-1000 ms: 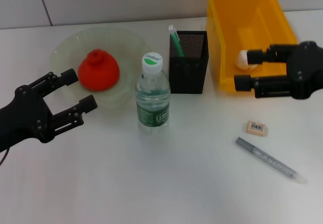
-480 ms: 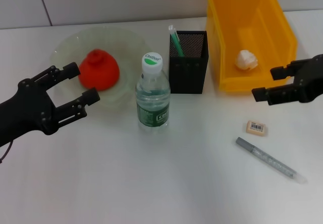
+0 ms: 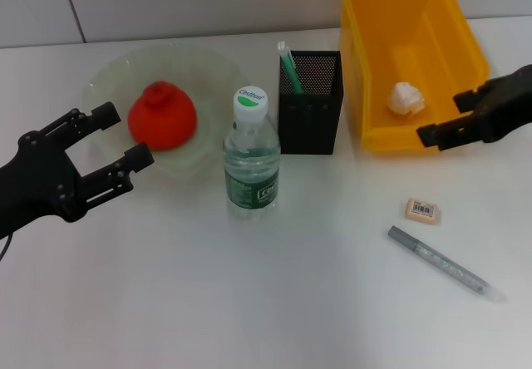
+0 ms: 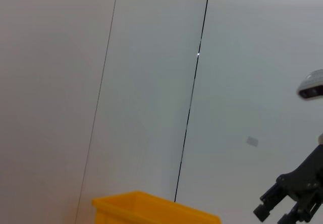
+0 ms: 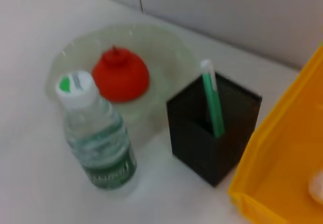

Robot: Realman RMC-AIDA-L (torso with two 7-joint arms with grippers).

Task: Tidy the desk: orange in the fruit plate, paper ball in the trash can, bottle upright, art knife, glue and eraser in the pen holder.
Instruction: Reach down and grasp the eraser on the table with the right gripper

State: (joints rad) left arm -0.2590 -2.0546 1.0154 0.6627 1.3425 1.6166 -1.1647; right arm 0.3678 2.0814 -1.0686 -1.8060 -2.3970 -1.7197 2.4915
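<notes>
We see the eraser (image 3: 422, 210) on the table, near-left of our right gripper (image 3: 455, 117), whose fingers are apart and empty. Our left gripper (image 3: 120, 136), also spread, is far off.

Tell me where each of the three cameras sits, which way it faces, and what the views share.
Head view: high, looking down on the desk; shows left gripper and right gripper, both open.
Left wrist view: faces the wall, catching the trash can rim and the right gripper far off.
Right wrist view: faces the bottle, orange, fruit plate and pen holder; no own fingers.
Shared: all three show the trash can.
</notes>
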